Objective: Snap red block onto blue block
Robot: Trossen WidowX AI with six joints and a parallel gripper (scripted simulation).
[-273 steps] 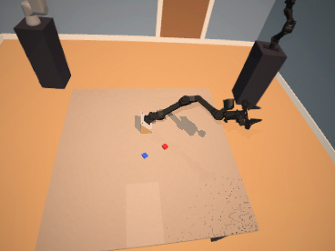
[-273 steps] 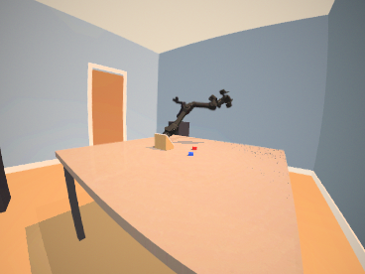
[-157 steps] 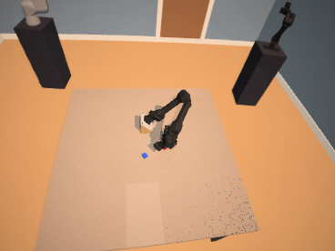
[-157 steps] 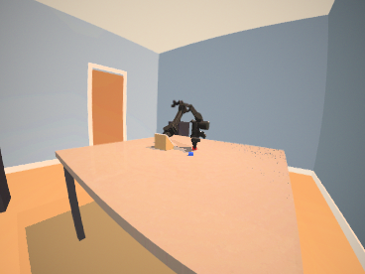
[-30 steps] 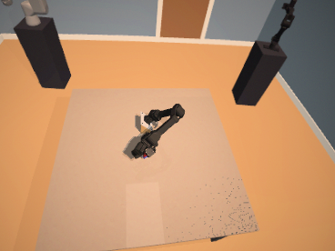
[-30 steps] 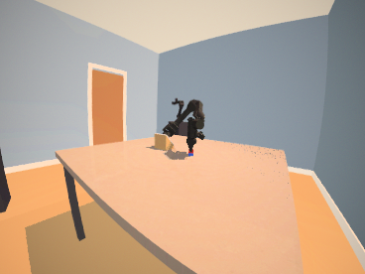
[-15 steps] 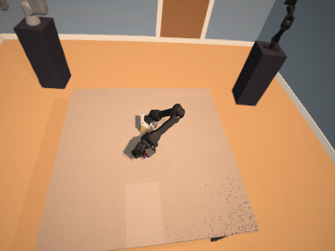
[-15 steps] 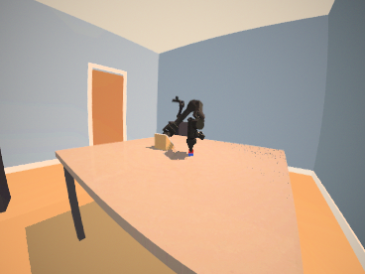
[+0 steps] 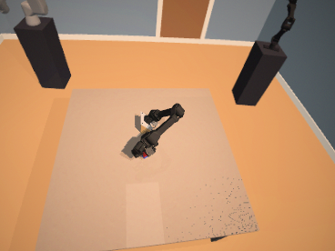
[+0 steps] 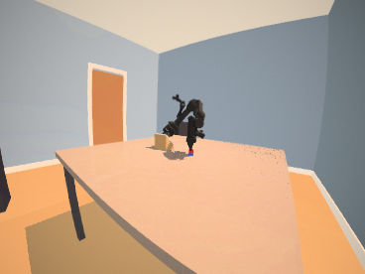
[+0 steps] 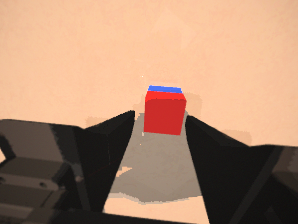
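The tabletop (image 9: pixel 105 168) (image 10: pixel 198 199) looks smooth and matt, with dark specks at one corner. The arm (image 9: pixel 166 127) (image 10: pixel 196 110) looks like dull black plastic or metal; I cannot tell which. The red block (image 11: pixel 164 116) looks smooth and matt, like plain plastic.

Bright, warm light fills the room; the arm (image 9: pixel 165 129) (image 10: pixel 195 111) throws a soft-edged grey shadow on the table (image 9: pixel 91 182) (image 10: pixel 223 199).
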